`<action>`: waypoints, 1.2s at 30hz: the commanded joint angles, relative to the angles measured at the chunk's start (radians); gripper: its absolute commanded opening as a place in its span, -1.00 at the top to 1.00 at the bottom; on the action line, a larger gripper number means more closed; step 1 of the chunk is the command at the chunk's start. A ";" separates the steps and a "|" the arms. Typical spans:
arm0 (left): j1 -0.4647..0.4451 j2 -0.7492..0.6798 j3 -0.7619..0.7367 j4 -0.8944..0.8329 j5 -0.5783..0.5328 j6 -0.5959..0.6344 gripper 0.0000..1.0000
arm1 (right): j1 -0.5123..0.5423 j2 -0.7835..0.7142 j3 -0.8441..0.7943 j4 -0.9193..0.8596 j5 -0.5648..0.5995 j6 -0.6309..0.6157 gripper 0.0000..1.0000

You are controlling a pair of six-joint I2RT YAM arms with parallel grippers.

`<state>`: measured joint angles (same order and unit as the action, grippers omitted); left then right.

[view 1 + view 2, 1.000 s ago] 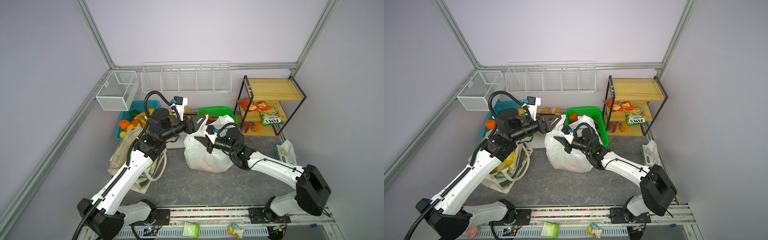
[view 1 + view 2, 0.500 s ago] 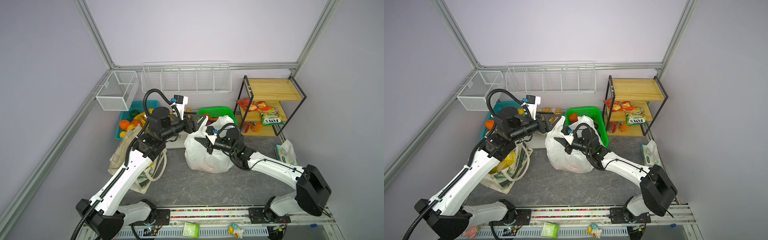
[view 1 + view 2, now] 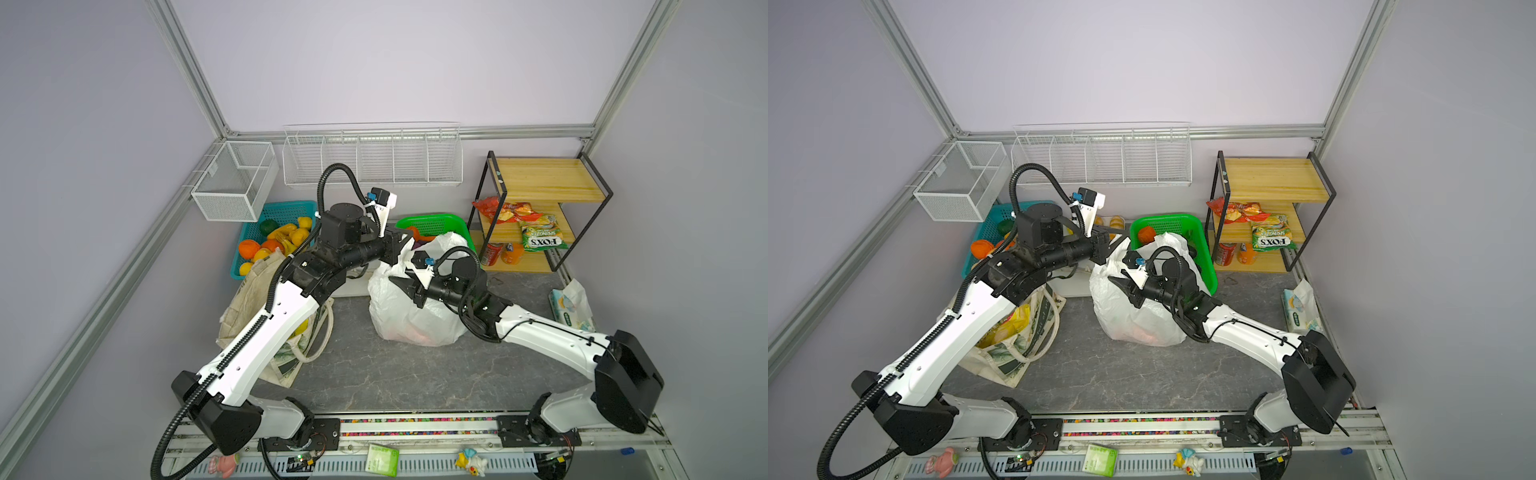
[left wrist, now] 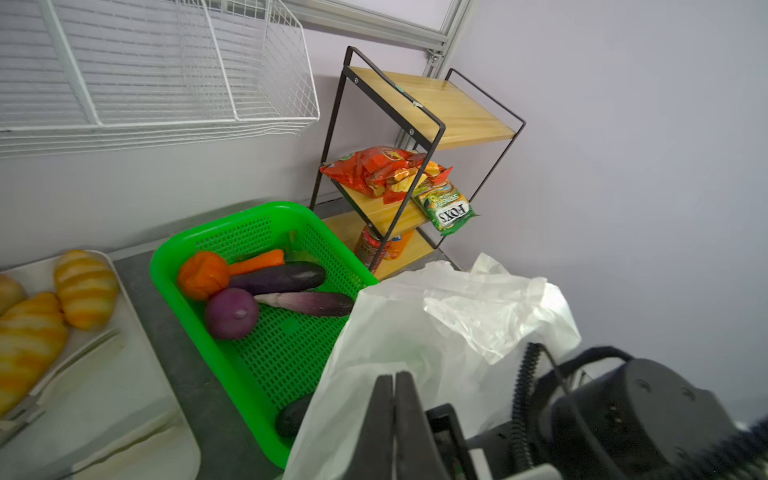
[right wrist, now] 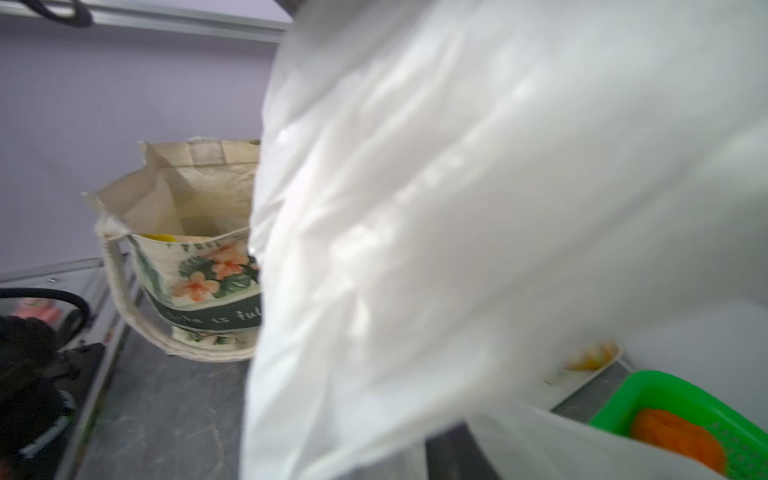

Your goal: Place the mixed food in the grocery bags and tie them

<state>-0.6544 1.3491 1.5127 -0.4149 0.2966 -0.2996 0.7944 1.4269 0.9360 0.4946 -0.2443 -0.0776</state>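
The white plastic bag [image 3: 415,307] [image 3: 1142,316] stands full in the middle of the table, and something reddish shows through its bottom. My left gripper [image 3: 405,247] [image 4: 393,380] is shut, its tips pinched together at the bag's raised top edge. My right gripper [image 3: 409,291] [image 3: 1127,293] is open against the bag's left side; in the right wrist view the bag [image 5: 478,208] covers much of the picture. The cream tote [image 3: 253,299] [image 5: 199,266] stands at the left with a yellow packet [image 3: 1013,324] inside. A purple onion [image 4: 232,313] and a carrot [image 4: 257,262] lie in the green basket [image 4: 166,257].
A teal basket [image 3: 274,208] of oranges and lemons sits back left. A tray [image 4: 137,374] holds croissants. The shelf [image 3: 540,195] at the right carries a red packet and a FOX'S packet [image 3: 540,239]. A small printed packet [image 3: 569,307] lies by the right wall. Wire baskets hang behind.
My left gripper's jaws have closed at the top of the plastic bag. My right gripper's jaws have opened. My left arm has shifted to the right and its wrist has turned; my right arm has barely moved.
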 commanded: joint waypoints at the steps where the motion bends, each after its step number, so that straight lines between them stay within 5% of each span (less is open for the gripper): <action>1: -0.002 -0.076 -0.092 0.169 0.045 -0.138 1.00 | 0.024 -0.067 -0.065 0.125 0.144 0.104 -0.41; 3: -0.002 -0.100 -0.147 0.253 0.066 -0.219 1.00 | 0.077 -0.072 -0.082 0.161 0.163 0.077 -0.80; 6: -0.004 -0.123 -0.182 0.295 0.080 -0.265 1.00 | 0.157 -0.065 -0.090 0.236 0.248 0.019 -1.00; 14: -0.007 -0.149 -0.240 0.347 0.070 -0.346 1.00 | 0.240 0.019 0.008 0.356 0.497 0.035 -1.00; 17: -0.006 -0.164 -0.263 0.389 0.060 -0.392 1.00 | 0.258 0.087 0.040 0.361 0.674 0.074 -0.75; 22: 0.015 -0.182 -0.298 0.454 0.032 -0.465 1.00 | 0.296 0.239 -0.090 0.623 0.883 0.028 -0.29; 31: 0.044 -0.165 -0.298 0.455 0.036 -0.468 1.00 | 0.295 0.201 -0.131 0.567 0.863 -0.039 0.17; 33: 0.046 -0.162 -0.294 0.446 0.039 -0.457 1.00 | 0.279 0.182 -0.107 0.488 0.820 -0.027 0.07; 36: 0.048 -0.161 -0.291 0.433 0.048 -0.447 1.00 | 0.260 0.154 -0.089 0.438 0.724 -0.015 -0.36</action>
<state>-0.6128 1.1896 1.2114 -0.0010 0.3370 -0.7509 1.0714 1.6272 0.8196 0.9760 0.5518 -0.0792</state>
